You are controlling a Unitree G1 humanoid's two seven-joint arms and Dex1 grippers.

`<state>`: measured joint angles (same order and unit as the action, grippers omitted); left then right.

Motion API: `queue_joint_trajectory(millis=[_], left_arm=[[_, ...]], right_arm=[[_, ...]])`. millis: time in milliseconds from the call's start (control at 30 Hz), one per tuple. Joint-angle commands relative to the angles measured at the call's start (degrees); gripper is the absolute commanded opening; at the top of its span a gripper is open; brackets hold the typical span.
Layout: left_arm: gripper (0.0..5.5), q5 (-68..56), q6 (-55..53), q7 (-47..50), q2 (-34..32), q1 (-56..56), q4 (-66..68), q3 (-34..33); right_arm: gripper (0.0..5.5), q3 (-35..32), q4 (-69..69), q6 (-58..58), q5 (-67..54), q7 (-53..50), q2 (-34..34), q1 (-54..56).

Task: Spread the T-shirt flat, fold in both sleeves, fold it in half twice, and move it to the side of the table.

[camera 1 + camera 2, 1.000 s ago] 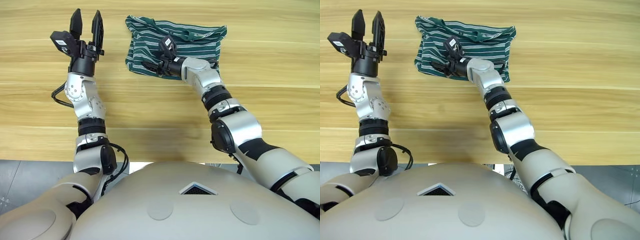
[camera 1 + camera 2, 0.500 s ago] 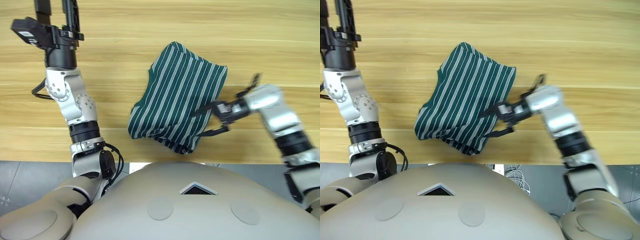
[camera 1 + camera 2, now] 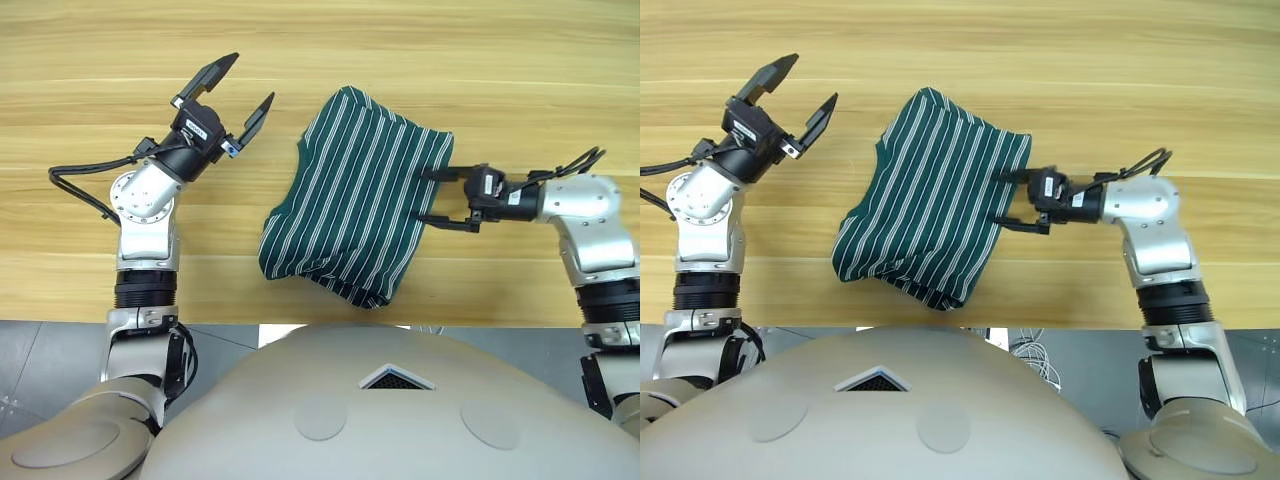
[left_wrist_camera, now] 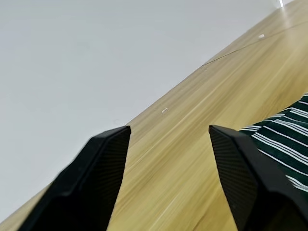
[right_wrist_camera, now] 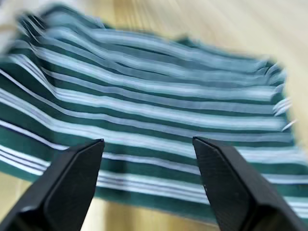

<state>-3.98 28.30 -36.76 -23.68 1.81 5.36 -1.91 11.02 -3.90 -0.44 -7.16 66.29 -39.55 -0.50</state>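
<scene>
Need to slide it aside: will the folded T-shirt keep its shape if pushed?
Probably not: the T-shirt lies in soft, uneven layers, so a push likely bunches it. Thin cloth, so likely light; lifted, it would droop.

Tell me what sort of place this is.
Likely a robotics lab or test room: a wooden table holding a folded striped T-shirt, a bare white wall, and loose cables below the table edge.

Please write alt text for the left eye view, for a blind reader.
A folded green striped T-shirt lies on a wooden table. The open right end effector is at its right edge; the open left end effector is apart, to its left.
</scene>
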Motion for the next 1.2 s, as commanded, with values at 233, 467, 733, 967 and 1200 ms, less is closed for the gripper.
queue_joint_trajectory(millis=[233, 467, 733, 967, 1200], left_arm=[[2.89, 0.37, 1.23, 0.60, 1.71, 0.00, -3.68, 6.02], [2.89, 9.15, 4.55, -0.79, -6.65, -2.38, 0.10, 7.63], [3.89, 15.72, 5.41, -6.17, -24.44, -12.89, -0.24, 6.04], [3.89, 22.52, 4.08, -8.22, -24.43, -18.14, -7.51, 15.23], [3.89, 23.29, 3.39, -7.19, -25.17, -17.99, -11.33, 18.00]], right_arm=[[3.42, 5.29, -23.98, -4.27, 13.83, -16.61, 6.58, 19.28], [3.42, -3.59, -8.75, -12.33, -3.12, -1.58, -0.48, 11.53], [4.29, -9.38, -12.35, -25.89, 3.47, 3.71, -15.70, 5.50], [4.34, 3.22, -12.52, -34.85, 18.12, -1.07, -10.37, 6.20], [4.34, 7.17, -9.43, -34.83, 15.23, -0.94, -9.69, 5.26]])
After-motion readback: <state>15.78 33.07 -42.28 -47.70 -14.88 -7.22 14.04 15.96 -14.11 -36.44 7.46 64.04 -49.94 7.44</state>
